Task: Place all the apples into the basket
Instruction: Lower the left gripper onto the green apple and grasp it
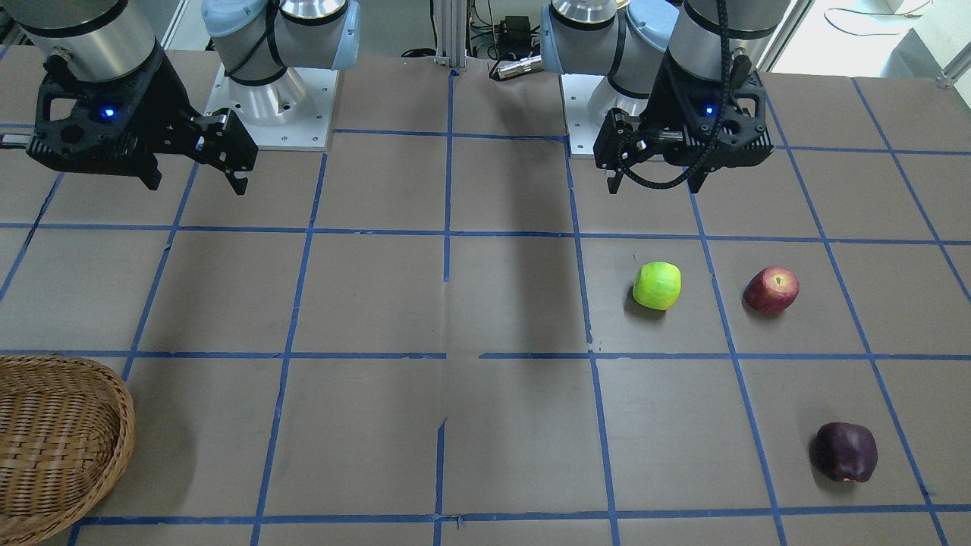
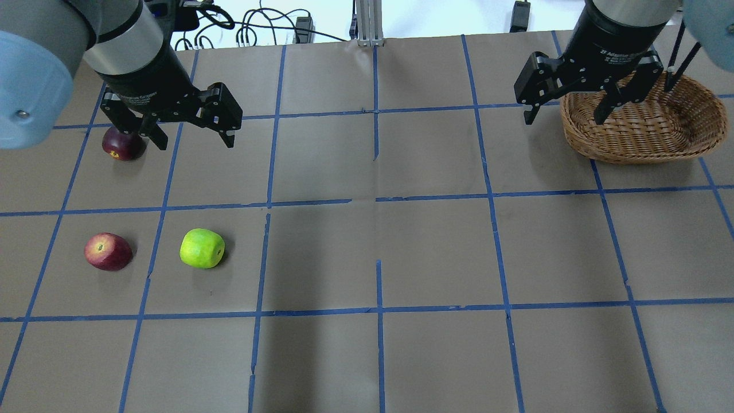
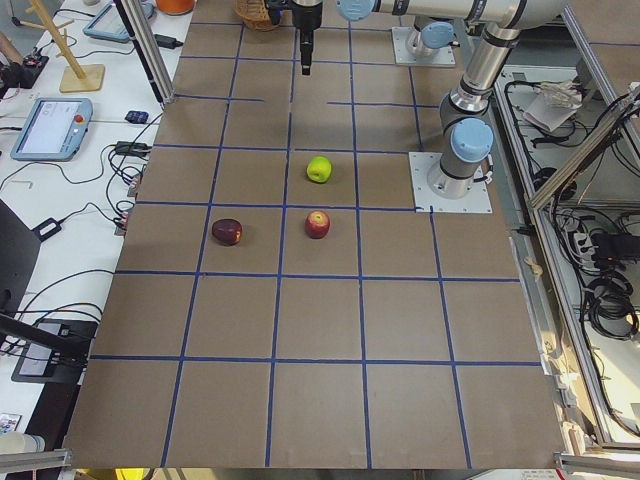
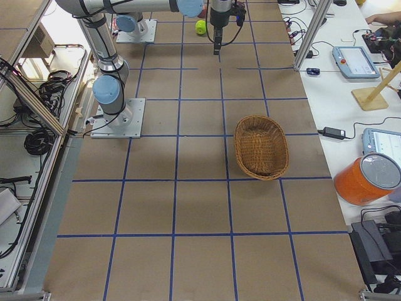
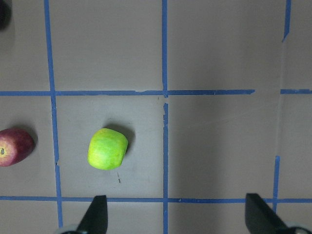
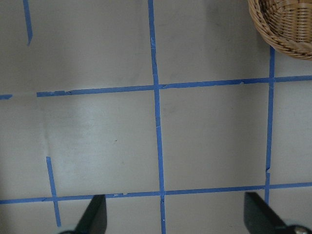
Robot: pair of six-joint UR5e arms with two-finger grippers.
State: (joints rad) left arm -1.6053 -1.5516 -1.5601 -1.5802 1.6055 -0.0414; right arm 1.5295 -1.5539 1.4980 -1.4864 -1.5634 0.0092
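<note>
The lime green apple (image 1: 657, 286) (image 2: 202, 248) (image 5: 107, 148) and the red apple (image 1: 771, 290) (image 2: 108, 251) lie side by side on the table. The maroon apple (image 1: 846, 452) (image 2: 121, 144) lies farther from the robot and is partly hidden behind the left gripper in the overhead view. My left gripper (image 2: 195, 143) (image 1: 656, 183) is open and empty, hovering above the table near the green apple. The wicker basket (image 2: 631, 154) (image 1: 121, 425) (image 4: 238, 147) is empty. My right gripper (image 2: 563, 119) (image 1: 197, 184) is open and empty, hovering beside the basket.
Brown table surface with a blue tape grid (image 2: 376, 198). The arm bases (image 1: 265, 106) stand at the robot's edge. An orange container (image 4: 366, 180) and tablets (image 4: 355, 61) sit on a side bench off the table.
</note>
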